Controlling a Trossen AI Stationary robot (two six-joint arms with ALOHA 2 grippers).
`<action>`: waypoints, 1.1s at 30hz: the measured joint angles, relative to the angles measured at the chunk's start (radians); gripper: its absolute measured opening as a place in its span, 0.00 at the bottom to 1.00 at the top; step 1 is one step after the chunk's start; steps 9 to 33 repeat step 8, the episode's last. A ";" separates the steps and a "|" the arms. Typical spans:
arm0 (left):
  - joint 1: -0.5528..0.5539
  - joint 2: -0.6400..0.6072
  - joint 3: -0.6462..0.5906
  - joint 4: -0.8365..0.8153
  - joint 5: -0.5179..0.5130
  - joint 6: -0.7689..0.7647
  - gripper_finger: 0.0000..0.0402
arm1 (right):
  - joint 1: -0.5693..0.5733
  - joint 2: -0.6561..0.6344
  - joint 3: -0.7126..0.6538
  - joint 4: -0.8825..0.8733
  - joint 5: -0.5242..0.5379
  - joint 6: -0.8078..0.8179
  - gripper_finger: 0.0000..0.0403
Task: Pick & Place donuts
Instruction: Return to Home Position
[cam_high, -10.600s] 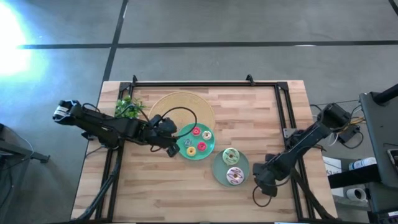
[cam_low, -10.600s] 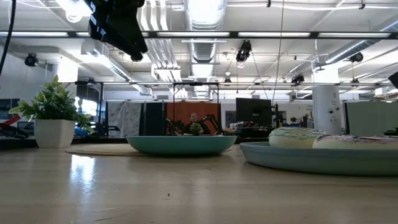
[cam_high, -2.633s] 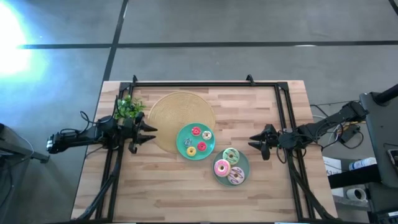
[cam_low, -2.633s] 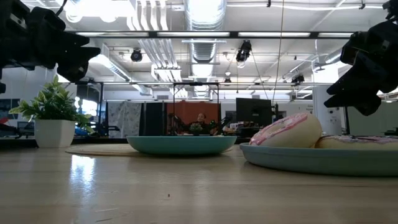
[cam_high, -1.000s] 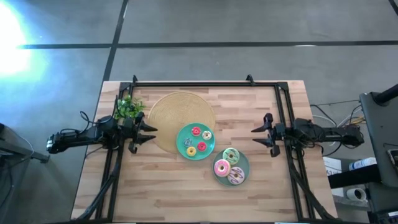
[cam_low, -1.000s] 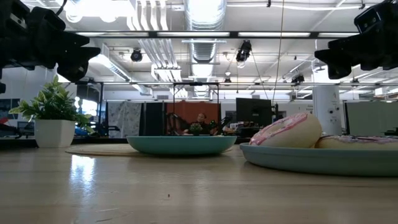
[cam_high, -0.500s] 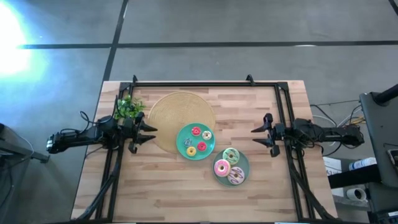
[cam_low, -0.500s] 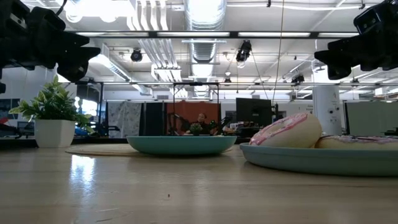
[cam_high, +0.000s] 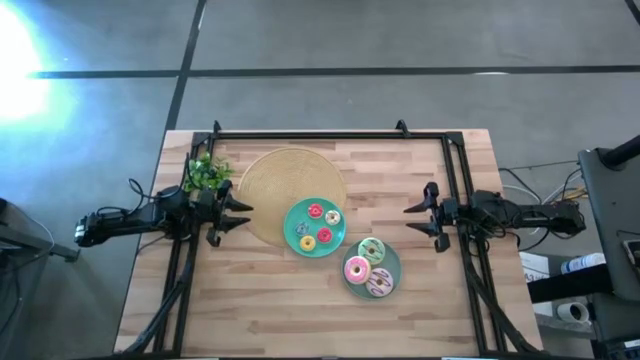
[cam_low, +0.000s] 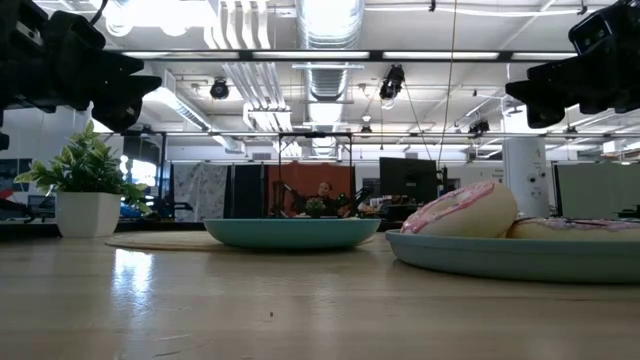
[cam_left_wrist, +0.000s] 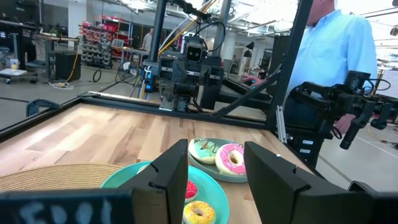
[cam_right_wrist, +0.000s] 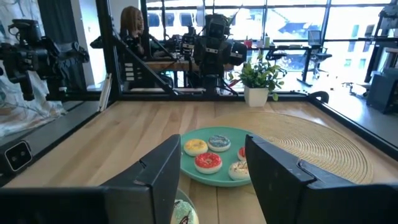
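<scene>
Two teal plates sit mid-table. The far plate holds several small yellow and red donuts. The near plate holds the pink donut, the green donut and the white striped donut. In the low view the pink donut leans tilted on its neighbour. My left gripper hovers open left of the plates, pointing at them. My right gripper hovers open to their right.
A tan woven disc lies under the far plate's edge. A potted plant stands at the far left. Black frame rails border the far and side edges. People stand beyond the table. Bare wood lies along the near edge.
</scene>
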 joint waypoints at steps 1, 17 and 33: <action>0.000 0.000 0.000 0.000 0.000 0.000 0.33 | 0.000 0.000 0.000 0.000 0.000 0.001 0.43; 0.000 0.000 0.000 0.000 0.000 0.000 0.33 | 0.000 0.000 0.000 0.000 0.000 0.000 0.42; 0.000 0.000 0.000 0.000 0.000 0.000 0.33 | 0.000 0.000 0.000 0.000 0.000 0.000 0.42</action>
